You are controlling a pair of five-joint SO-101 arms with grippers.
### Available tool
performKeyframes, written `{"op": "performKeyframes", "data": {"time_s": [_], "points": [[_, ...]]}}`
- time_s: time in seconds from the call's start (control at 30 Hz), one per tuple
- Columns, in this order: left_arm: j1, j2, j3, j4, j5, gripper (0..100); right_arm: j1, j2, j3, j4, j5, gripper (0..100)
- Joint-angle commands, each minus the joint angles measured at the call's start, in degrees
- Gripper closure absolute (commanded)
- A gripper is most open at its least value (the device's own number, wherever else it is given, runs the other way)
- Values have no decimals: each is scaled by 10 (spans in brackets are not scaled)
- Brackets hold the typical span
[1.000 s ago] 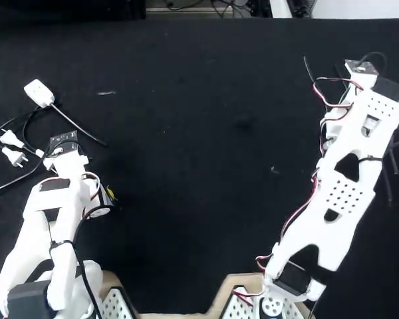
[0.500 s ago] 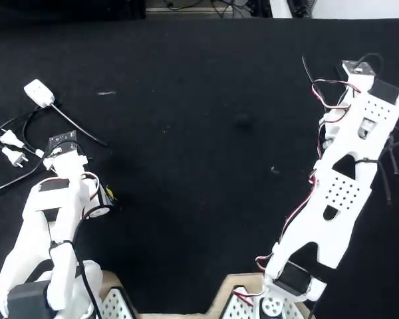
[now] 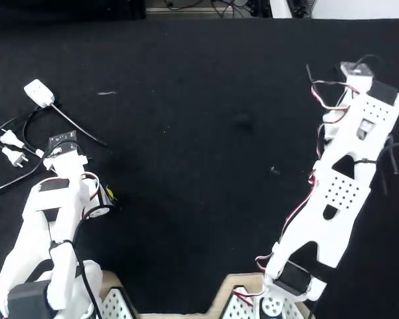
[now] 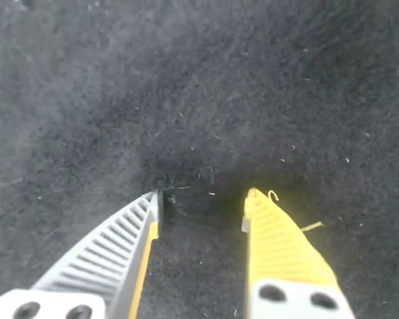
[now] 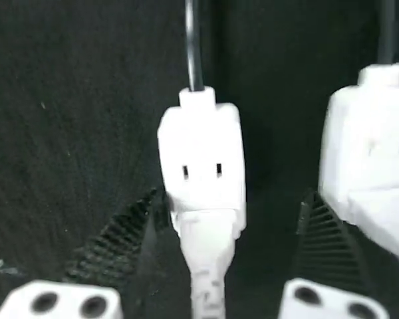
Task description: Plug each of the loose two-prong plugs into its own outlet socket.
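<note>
The left gripper hangs low over bare black tabletop, its fingers spread apart with nothing between them. In the high view the left arm sits at the near left corner. Just beyond its wrist lie two small white loose plugs, close together on their thin black cables. Farther back, a white socket block rests apart from them, with a black lead running off it. The right arm stretches out to the far right side of the tabletop. The right gripper is released, its dark ribbed fingers set wide on either side of a white outlet socket that shows two small slots on its face. A dark cord leaves the far end of this socket, and a narrower white piece extends from its near end toward the wrist. The socket lies nearer one finger than the other, and whether it touches that finger cannot be told. A second white block lies just beside it, outside the fingers.
</note>
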Motion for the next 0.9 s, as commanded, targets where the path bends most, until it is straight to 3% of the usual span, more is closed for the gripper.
{"op": "performKeyframes", "data": {"time_s": [0.0, 0.33, 0.5, 0.53, 0.67, 0.87], "points": [[-19, 1, -18, -11, 3, 798, 8, -15, -107, 17, 2, 716], [-16, 1, -18, -11, 3, 798, -32, -17, -243, 24, 2, 737], [-16, 1, -18, -11, 3, 798, -67, -75, -238, 25, -59, 981], [-16, 1, -19, -11, 3, 798, -73, -95, -231, 25, -78, 990], [-16, 1, -19, -11, 3, 798, -99, -204, -110, 26, -107, 949], [-16, 1, -18, -11, 3, 798, -190, -427, 267, 10, -107, 949]]}}
